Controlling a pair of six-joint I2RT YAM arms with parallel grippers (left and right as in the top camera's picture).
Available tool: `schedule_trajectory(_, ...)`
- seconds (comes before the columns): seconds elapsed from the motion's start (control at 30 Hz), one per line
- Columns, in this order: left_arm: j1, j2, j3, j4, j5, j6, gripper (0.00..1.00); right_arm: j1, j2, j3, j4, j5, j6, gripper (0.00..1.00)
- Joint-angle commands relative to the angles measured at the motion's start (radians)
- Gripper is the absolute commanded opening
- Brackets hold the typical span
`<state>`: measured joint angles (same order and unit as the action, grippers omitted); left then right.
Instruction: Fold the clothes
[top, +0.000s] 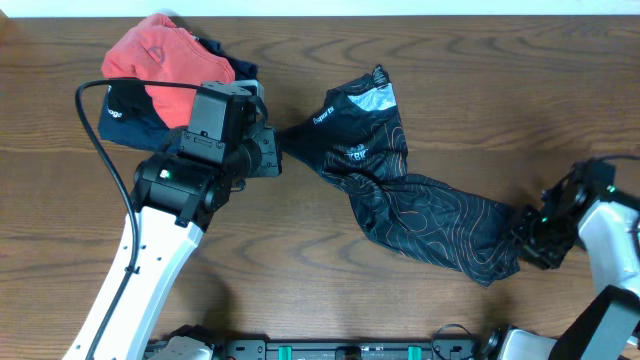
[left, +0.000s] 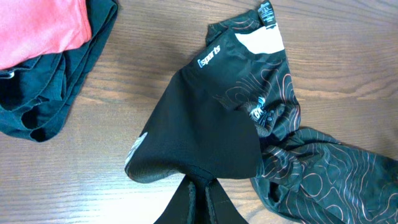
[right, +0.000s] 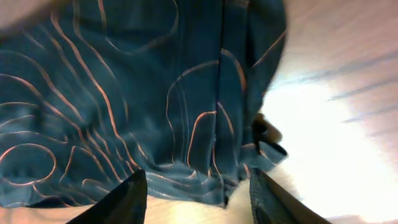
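Our left claw (left: 199, 186) pinches one end of the black fabric jersey with thin orange contour lines (top: 420, 205). Our right claw (right: 199, 196) stands spread at the other (cloth between, ungripped). It lies on the brown wooden table (top: 450, 80), its long axis diagonal between them.

Your jersey (top: 400, 190) lies across the middle of the table (top: 500, 80), its left end at the left gripper (top: 278, 150), its right end at the right gripper (top: 525, 240). Far left, behind the left arm (top: 150, 260), the plain garment (top: 150, 50) lies on the printed garment (top: 125, 115)
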<state>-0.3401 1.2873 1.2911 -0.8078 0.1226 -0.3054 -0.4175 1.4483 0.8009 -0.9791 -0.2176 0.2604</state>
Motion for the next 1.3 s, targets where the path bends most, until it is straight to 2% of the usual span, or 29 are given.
schedule_trajectory(0.0, 0.006, -0.01, 0.02, -0.002, -0.019, 0.021, 0.06, 0.0, -0.004, -0.071, 0.032, -0.053, 0.021, 0.53)
schedule_trajectory(0.1, 0.006, -0.01, 0.02, -0.003, -0.019, 0.021, 0.06, 0.0, -0.004, -0.119, 0.056, -0.057, 0.02, 0.49)
schedule_trajectory(0.2, 0.006, -0.01, 0.02, -0.003, -0.019, 0.021, 0.06, 0.0, -0.004, -0.124, 0.063, -0.083, 0.019, 0.28)
schedule_trajectory(0.27, 0.006, -0.01, 0.02, -0.003, -0.019, 0.021, 0.06, 0.0, -0.004, -0.121, 0.071, -0.173, -0.029, 0.12)
schedule_trajectory(0.33, 0.006, -0.01, 0.02, -0.004, -0.019, 0.021, 0.06, -0.001, -0.005, -0.108, 0.066, -0.245, -0.063, 0.01)
schedule_trajectory(0.7, 0.006, -0.01, 0.02, -0.03, -0.019, 0.021, 0.07, -0.007, -0.071, 0.101, -0.042, -0.25, -0.074, 0.01)
schedule_trajectory(0.97, 0.006, -0.033, 0.023, -0.04, -0.019, 0.022, 0.06, -0.071, -0.085, 0.292, -0.12, -0.242, -0.074, 0.01)
schedule_trajectory(1.27, -0.002, -0.124, 0.188, -0.155, -0.019, 0.096, 0.06, -0.196, -0.085, 0.586, -0.287, -0.247, -0.074, 0.01)
